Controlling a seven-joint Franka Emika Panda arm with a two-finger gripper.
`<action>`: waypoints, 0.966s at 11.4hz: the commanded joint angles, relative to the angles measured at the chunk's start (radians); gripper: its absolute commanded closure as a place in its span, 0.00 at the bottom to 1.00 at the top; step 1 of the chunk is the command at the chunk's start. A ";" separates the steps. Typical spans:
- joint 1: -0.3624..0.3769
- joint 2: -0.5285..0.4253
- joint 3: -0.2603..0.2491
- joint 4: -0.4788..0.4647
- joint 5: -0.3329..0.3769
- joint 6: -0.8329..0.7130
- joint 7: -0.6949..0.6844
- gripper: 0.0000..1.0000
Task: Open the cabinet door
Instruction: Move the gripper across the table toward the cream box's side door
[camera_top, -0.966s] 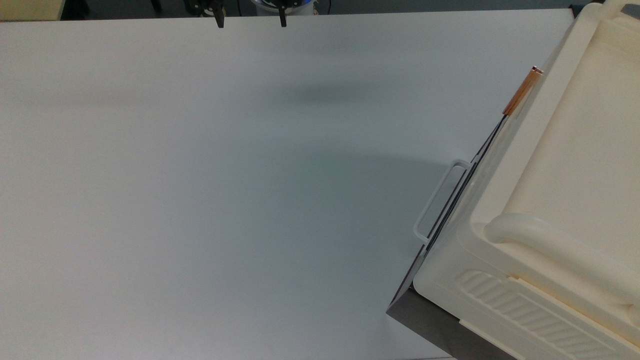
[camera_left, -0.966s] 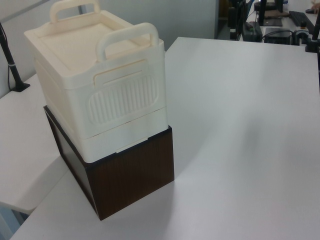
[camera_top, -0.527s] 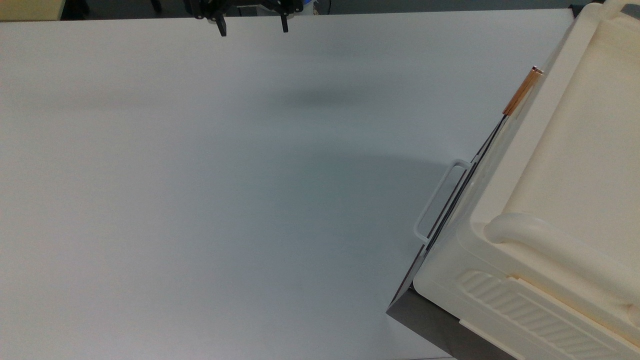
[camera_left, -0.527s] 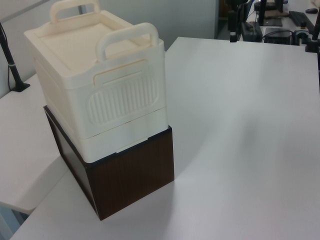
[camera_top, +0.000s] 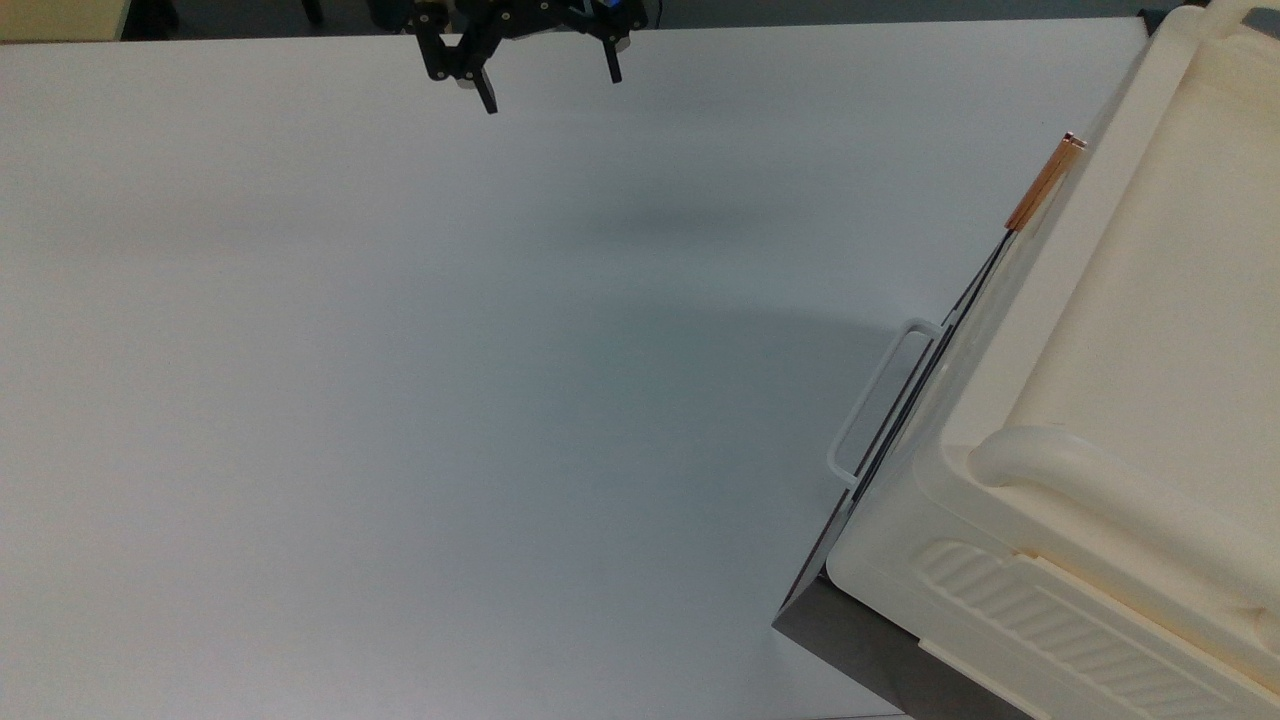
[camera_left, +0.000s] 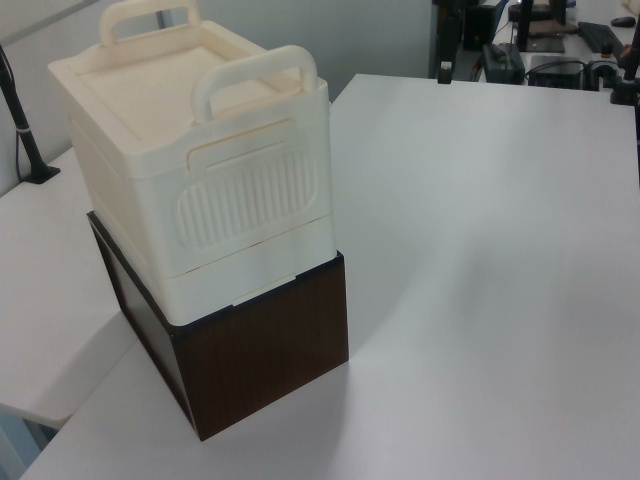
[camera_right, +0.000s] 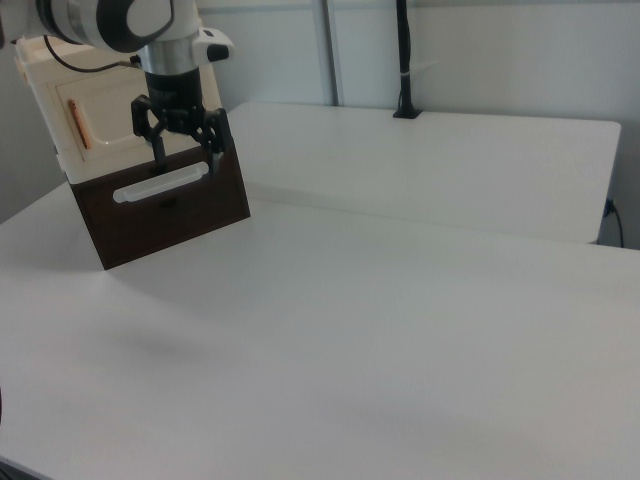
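The gripper (camera_top: 548, 88) hangs over the far edge of the white table (camera_top: 400, 400) in the top view, its two black fingers (camera_top: 487, 98) spread well apart with nothing between them. In the right view the gripper (camera_right: 185, 158) points straight down from the white arm (camera_right: 120, 20), above the table and in front of the stacked boxes.

Those boxes sit at the table's corner, at the top view's right edge: a cream cabinet (camera_left: 190, 170) with two arched carry handles stands on a dark wood-grain box (camera_left: 260, 355). The cabinet door (camera_right: 85, 125) is the cream front face, shut flat against the cabinet, with its copper handle (camera_top: 1045, 183) upright at one end; in the right view the copper handle (camera_right: 81, 124) lies toward the left of the face. Below it, a white loop handle (camera_top: 880, 400) sticks out from the dark box's front. The gripper is well apart from the copper handle.
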 joint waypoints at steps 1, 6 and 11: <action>0.054 -0.005 0.014 0.014 0.034 0.022 -0.162 0.00; 0.210 -0.005 0.014 0.020 0.021 0.179 -0.167 0.03; 0.372 0.035 0.012 0.021 -0.062 0.345 -0.101 0.26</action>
